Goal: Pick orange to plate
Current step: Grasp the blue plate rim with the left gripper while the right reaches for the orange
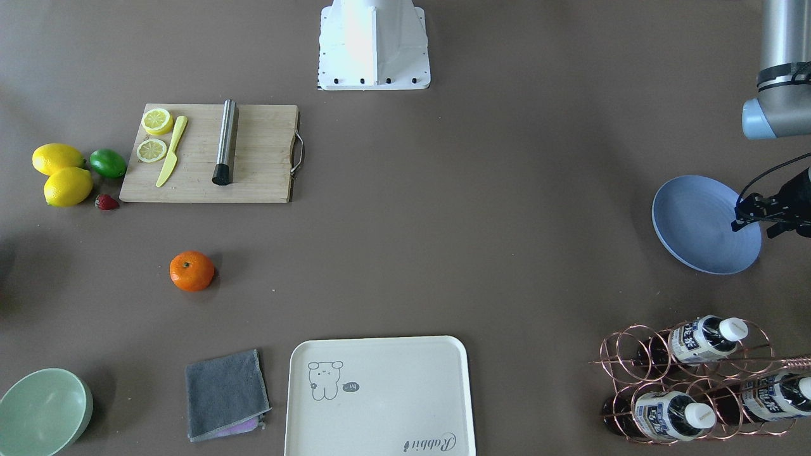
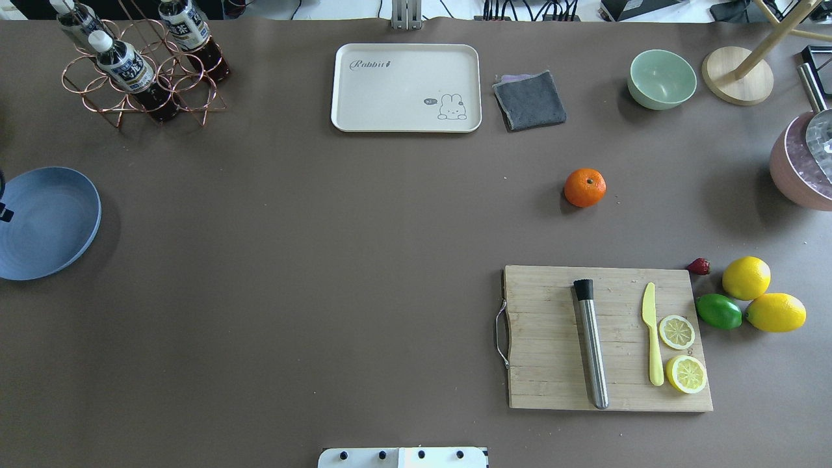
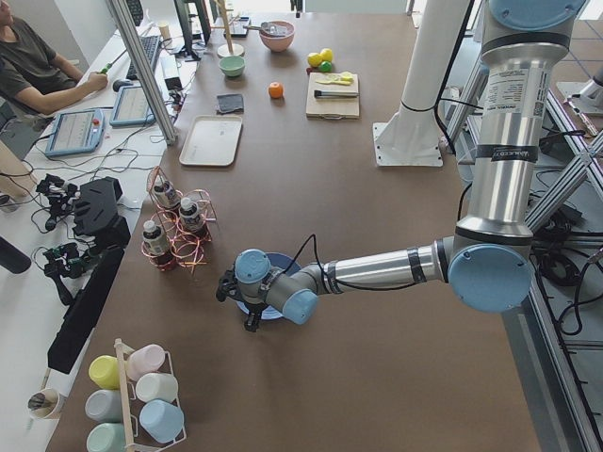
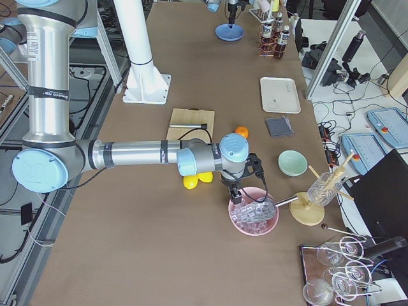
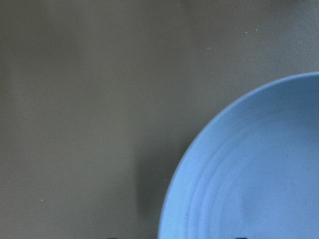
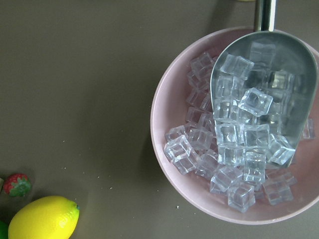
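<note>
- The orange [image 1: 192,271] lies well apart from the plate [image 1: 690,221].
- The left gripper [image 1: 755,228] hangs over the plate, fingers apart.
- The right gripper [image 4: 237,194]: its fingers are apart.

Overhead, front views face opposite; both share orange [image 1: 192,271], plate [image 1: 703,225].

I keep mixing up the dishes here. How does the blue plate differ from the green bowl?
The plate is blue, the bowl pale green. The plate is shallow and wide; the bowl is deep and narrower. The plate lies at the robot's left end; the bowl sits near the grey cloth. Both are round and empty.
</note>
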{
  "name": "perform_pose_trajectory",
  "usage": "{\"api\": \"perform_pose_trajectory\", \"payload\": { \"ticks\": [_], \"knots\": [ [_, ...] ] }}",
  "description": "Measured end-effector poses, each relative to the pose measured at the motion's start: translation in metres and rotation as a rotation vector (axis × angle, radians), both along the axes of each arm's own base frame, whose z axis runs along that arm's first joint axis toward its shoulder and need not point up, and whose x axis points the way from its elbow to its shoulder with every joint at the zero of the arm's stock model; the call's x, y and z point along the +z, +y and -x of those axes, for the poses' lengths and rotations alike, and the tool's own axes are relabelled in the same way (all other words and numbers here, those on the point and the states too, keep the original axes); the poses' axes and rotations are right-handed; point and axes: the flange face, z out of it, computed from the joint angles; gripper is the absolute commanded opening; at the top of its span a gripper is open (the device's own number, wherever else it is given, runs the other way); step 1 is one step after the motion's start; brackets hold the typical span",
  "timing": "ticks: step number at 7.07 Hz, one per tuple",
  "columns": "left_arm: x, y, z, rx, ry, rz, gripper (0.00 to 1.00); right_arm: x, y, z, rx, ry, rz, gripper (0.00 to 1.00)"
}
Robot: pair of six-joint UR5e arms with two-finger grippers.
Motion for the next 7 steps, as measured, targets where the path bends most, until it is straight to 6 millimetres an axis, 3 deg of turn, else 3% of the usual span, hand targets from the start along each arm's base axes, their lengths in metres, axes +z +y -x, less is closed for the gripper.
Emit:
{"api": "perform_pose_trajectory", "payload": {
  "ticks": [1,4,5,6,7],
  "knots": [
    [0.000,0.000,-0.001,-0.002,0.000,0.005,0.00,-0.001,-0.001,0.003,-0.006,0.000,-0.002,1.00],
    [-0.015,-0.006,-0.004,-0.027,0.018,0.010,0.00,-0.006,-0.003,0.006,-0.011,-0.006,-0.015,1.00],
    [-0.040,-0.012,-0.006,-0.063,0.052,0.011,0.00,-0.011,-0.005,0.009,-0.017,-0.010,-0.031,1.00],
    [-0.081,-0.020,-0.011,-0.125,0.106,0.034,0.00,-0.020,-0.008,0.016,-0.021,-0.015,-0.046,1.00],
    [-0.135,-0.026,-0.025,-0.190,0.175,0.066,0.00,-0.041,-0.015,0.033,-0.006,-0.025,-0.039,1.00]
  ]
}}
